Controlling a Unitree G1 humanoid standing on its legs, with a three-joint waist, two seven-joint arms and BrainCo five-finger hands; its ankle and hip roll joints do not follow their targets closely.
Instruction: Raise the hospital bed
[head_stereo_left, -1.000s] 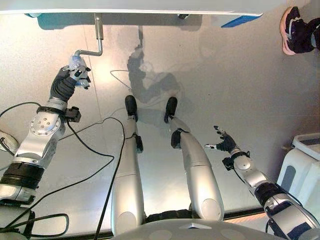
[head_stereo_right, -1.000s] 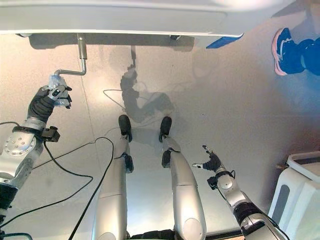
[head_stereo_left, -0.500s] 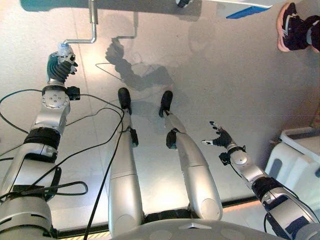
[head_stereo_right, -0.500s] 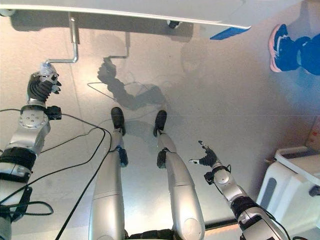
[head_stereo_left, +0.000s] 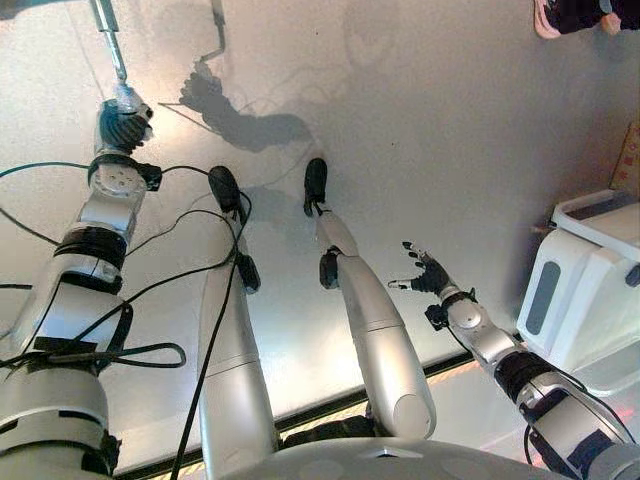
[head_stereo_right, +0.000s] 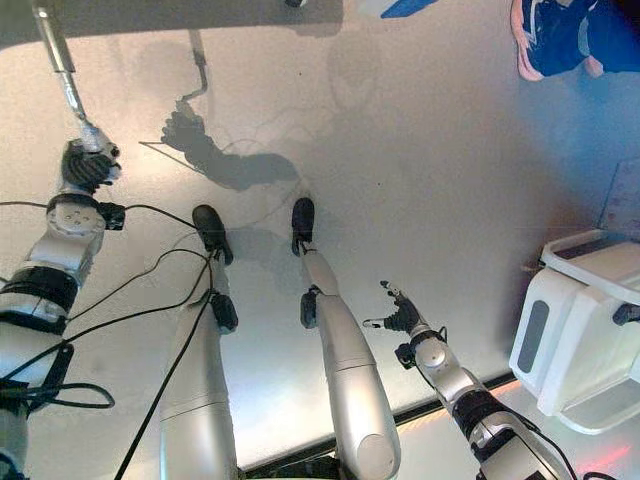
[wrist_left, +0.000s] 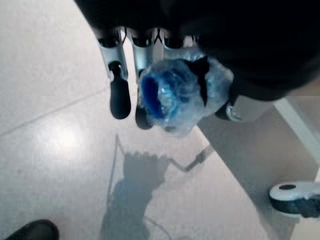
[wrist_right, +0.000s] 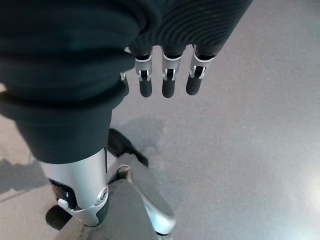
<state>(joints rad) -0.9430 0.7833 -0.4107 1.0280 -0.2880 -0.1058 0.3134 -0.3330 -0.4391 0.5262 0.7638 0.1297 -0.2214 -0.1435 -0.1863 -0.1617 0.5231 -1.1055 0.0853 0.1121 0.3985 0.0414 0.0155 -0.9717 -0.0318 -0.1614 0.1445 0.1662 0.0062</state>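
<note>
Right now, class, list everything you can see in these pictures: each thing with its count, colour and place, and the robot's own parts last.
Crank rod: one, silver metal, far left, running down from the bed into the left hand.
Crank handle grip: one, blue under clear wrap, inside the left hand.
Bed caster: one, white with a dark hub, on the floor by the bed frame.
Cabinet: one, white, on the floor at far right.
Person's shoes: two, pink-soled and dark, far right.
Floor: grey, glossy.
Left hand: fingers curled round the grip.
Right hand: low on the right, fingers straight, holding nothing.
</note>
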